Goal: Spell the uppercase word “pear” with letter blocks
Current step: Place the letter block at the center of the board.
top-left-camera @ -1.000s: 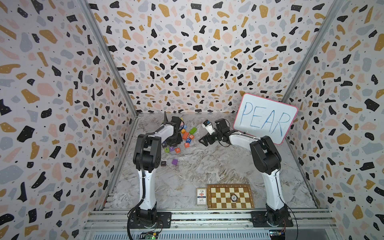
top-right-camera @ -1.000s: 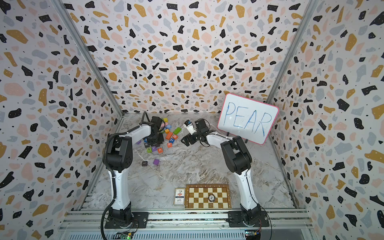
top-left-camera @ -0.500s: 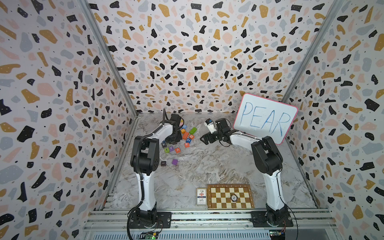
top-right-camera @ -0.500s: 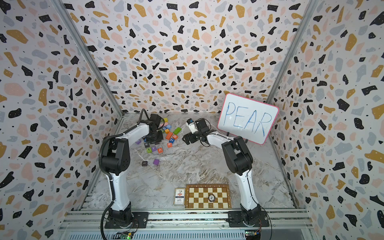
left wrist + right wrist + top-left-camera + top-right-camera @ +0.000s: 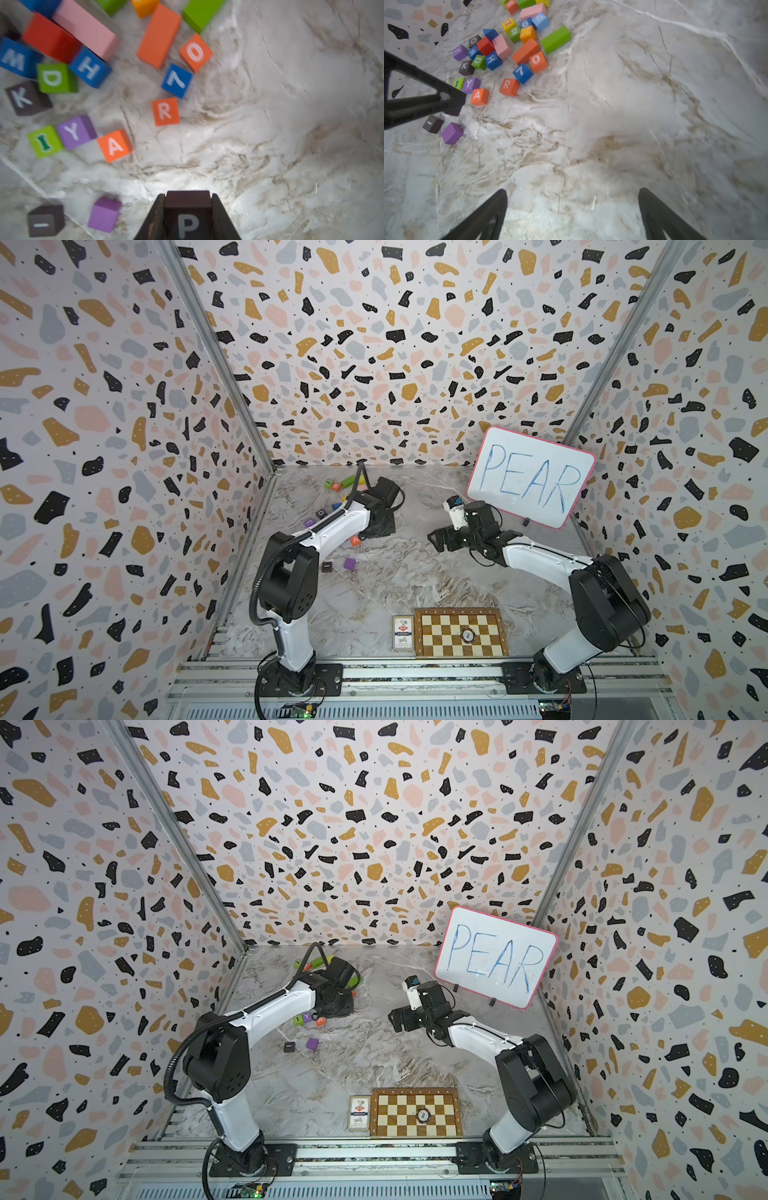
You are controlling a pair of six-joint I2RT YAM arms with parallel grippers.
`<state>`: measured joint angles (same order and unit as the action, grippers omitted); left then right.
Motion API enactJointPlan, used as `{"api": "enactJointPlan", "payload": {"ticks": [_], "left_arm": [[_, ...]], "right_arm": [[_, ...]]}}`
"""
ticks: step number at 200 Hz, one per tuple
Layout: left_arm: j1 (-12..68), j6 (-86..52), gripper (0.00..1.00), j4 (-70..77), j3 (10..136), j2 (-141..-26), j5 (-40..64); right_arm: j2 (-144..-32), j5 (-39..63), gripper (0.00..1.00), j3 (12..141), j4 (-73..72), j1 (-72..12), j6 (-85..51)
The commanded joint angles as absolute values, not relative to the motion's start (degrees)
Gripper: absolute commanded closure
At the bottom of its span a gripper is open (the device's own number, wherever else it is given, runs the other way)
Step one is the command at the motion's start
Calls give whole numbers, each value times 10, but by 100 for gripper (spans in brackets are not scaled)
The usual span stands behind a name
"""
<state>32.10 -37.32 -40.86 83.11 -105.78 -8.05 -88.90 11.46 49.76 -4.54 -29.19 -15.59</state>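
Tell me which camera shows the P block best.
Left wrist: the P block fills the foreground, letter readable, between the left gripper's jaws. Right wrist shows only a dark sliver; in both top views the left arm hides it.

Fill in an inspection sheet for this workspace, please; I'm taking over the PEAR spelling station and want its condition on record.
Surface: marble tabletop, bare in the middle; no spills seen.
Job's things: P block clamped in the left gripper; A block and R block lie apart from each other; E block sits among the other lettered and numbered blocks.
Clutter: those blocks, pink brick, orange brick, green brick, plain purple cube; chessboard and card box near the front edge.
Grippers: left shut on the P block; right gripper open, empty.
Cables: black conduit on the left arm; no snag seen.
Surroundings: speckled walls; whiteboard reading PEAR.
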Motion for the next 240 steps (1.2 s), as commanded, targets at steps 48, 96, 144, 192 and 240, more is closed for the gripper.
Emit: {"api": "enactJointPlan", "payload": {"ticks": [48,96,144,192,240], "left_arm": [[406,-466,74,-383,837,-1107,-83],[422,-473,74,-389,897,-1171,-80],[427,-464,74,-387,944,-1213,-81],[428,-458,74,-393,1002,-1266,-83],[429,-456,72,-397,1034,-1293,-83]], "right_arm": [[-778,77,1,363,-80,-277,-210],[-784,83,1,344,-110,-274,-223],[-805,84,0,337,-128,-265,-232],[-815,88,1,339,-136,-256,-240],[-832,91,0,333,-155,-256,-252]]}}
